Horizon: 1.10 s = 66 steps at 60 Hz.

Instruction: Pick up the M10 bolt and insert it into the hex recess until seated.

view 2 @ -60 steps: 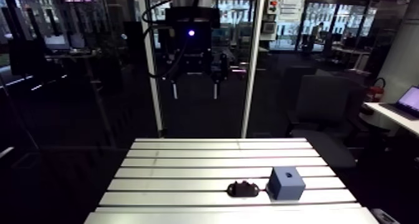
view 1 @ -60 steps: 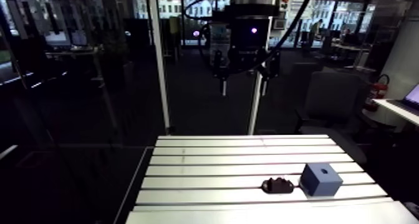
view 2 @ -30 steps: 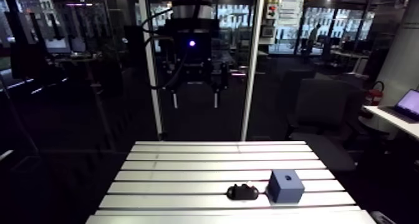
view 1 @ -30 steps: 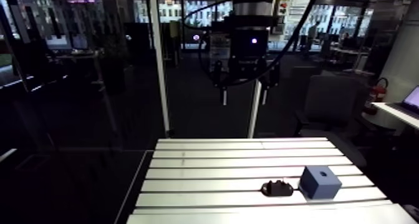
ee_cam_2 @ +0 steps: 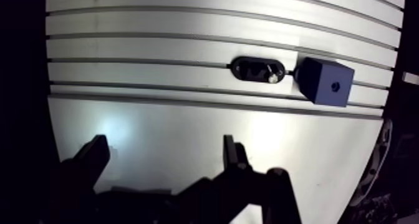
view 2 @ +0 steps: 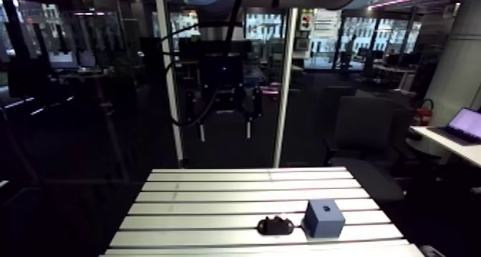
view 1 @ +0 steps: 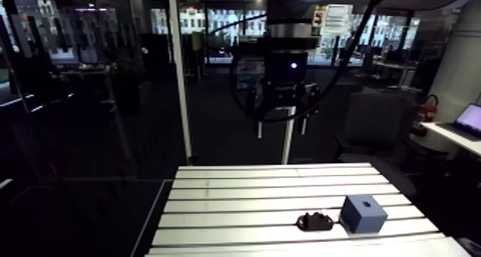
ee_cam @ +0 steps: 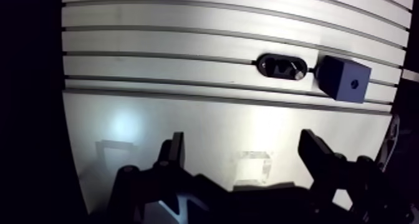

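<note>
Gripper (ee_cam: 243, 139) hangs high over the worktop (ee_cam: 187, 27), jaws spread wide, released. Near the arm-side edge, a black oval holder (ee_cam: 282, 67) sits just beside the blue block (ee_cam: 340, 77).

Slotted table (view 2: 215, 202) of pale aluminium, long grooves running side to side, parallel and evenly spaced, slats between them bright under the light. Along its near edge a smooth plate (ee_cam: 206, 126) without grooves, flush against the last slat, carrying two soft patches of glare and faint squarish reflections. Darkness past both side edges. Behind the far edge a pale post (view 2: 166, 95), upright, and a second post (view 2: 283, 95), also upright, well apart from the first.
</note>
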### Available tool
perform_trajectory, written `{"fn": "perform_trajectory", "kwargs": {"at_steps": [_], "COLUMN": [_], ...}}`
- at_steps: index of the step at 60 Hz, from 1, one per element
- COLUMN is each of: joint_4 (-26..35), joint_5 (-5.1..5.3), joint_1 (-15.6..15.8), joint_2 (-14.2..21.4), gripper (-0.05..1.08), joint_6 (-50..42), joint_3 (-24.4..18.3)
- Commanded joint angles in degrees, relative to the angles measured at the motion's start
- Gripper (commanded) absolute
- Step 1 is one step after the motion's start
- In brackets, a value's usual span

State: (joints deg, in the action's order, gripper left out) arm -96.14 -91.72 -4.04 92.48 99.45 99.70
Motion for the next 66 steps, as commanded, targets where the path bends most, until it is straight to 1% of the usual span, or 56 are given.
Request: {"fn": "perform_trajectory", "kwargs": {"at_steps": [1,12,13,14,16,17,18,22,27,31,40,42,47,49,51,52,57,66], "joint_4": [-3.35,-4.76,-6.07,-6.07,-9.49,-9.49,-11.19,-13.27,-14.03,-14.11,-15.86,-16.62,-17.00,-17.41,-17.41,-17.83,-19.33,-20.64], "joint_5": [-0.08,0.09,0.10,0.10,0.10,0.10,0.10,0.27,0.28,0.27,0.36,0.35,0.36,0.45,0.45,0.45,0.45,0.52], "joint_1": [-2.06,-3.82,-4.16,-4.16,-4.86,-4.86,-5.36,-6.18,-6.99,-7.18,-8.73,-9.68,-10.80,-11.94,-11.94,-12.63,-14.18,-14.59], "joint_2": [0.11,0.11,0.11,0.11,0.11,0.11,0.11,0.11,0.11,0.11,-0.30,-0.58,-0.68,-0.77,-0.77,-0.85,-0.86,-0.95], "gripper": [0.01,0.01,0.01,0.01,0.01,0.01,0.01,0.01,0.01,0.01,0.01,0.01,0.01,0.01,0.01,0.01,0.01,0.01], "joint_6": [1.51,4.36,4.46,4.46,4.71,4.71,4.74,4.74,6.19,7.05,9.98,11.32,11.84,11.94,11.94,12.02,12.04,11.70], "joint_3": [1.90,3.47,3.97,3.97,5.09,5.09,5.70,6.61,7.70,7.89,8.86,9.05,9.23,9.56,9.56,9.96,10.85,12.58]}}
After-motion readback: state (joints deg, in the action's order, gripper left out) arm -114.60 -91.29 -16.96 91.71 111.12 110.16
